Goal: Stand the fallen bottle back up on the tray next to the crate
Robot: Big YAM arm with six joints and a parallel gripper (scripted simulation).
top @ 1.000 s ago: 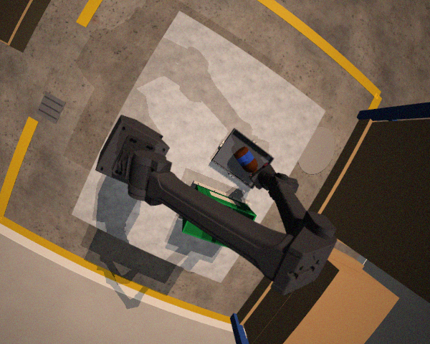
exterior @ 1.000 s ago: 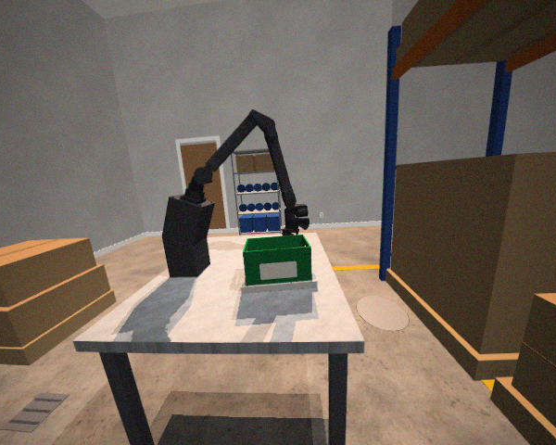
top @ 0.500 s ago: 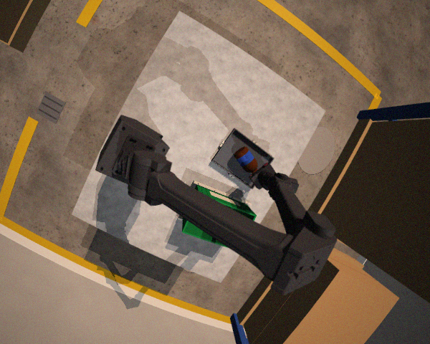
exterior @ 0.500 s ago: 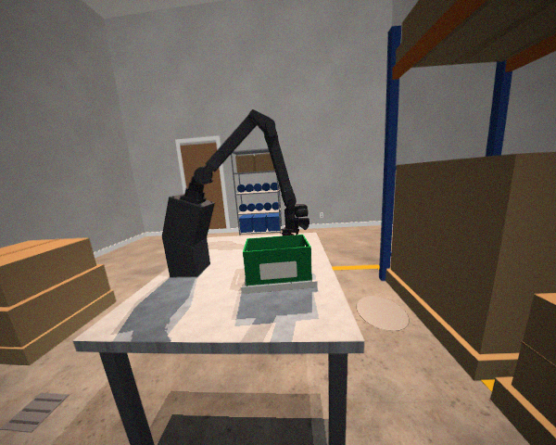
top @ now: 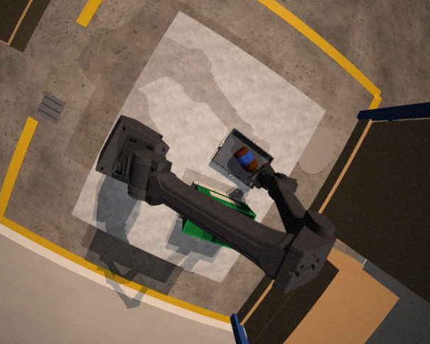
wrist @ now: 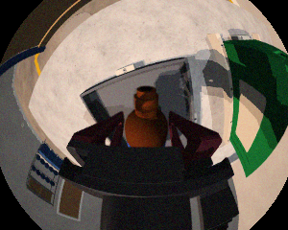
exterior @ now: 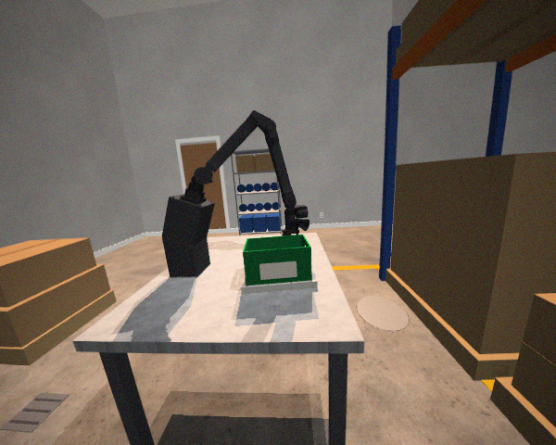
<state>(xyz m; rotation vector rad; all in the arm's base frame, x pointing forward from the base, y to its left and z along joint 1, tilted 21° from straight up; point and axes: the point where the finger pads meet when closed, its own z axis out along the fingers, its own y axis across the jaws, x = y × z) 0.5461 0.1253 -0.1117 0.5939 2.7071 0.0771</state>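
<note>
Looking through the wrist camera, I see the gripper with its fingers about half open on either side of the brown bottle; I cannot tell whether they touch it. The bottle lies on the grey tray, beside the green crate, on a pale table among stacked cardboard boxes.

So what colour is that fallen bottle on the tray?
The bottle is reddish-brown with a blue band, clearest from the top view.
</note>
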